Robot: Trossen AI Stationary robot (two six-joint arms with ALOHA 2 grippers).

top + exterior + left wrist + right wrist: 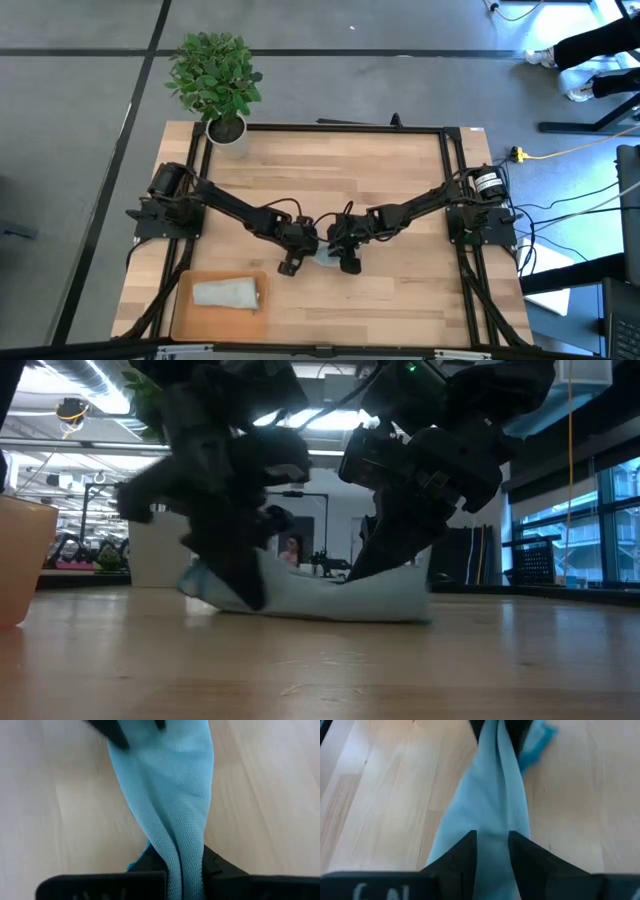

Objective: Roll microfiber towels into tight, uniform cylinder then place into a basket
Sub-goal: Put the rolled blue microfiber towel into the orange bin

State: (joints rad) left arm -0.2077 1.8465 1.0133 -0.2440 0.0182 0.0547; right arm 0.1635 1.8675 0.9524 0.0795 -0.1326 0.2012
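We find both grippers at the table's centre, the left one pinching one end of the light blue towel, which sags between them onto the wood. The left gripper is clamped tight on a gathered fold; the right gripper has its fingers part open around the opposite end. We judge the step in hand to be the handling of the second towel, which is bunched rather than rolled; the next move, in our view, calls for tightening it into an even cylinder before transfer. The grey-green towel already lies rolled in the basket at the near left. A potted plant stands at the far left corner, well apart. Nothing obstructs the path to the basket.
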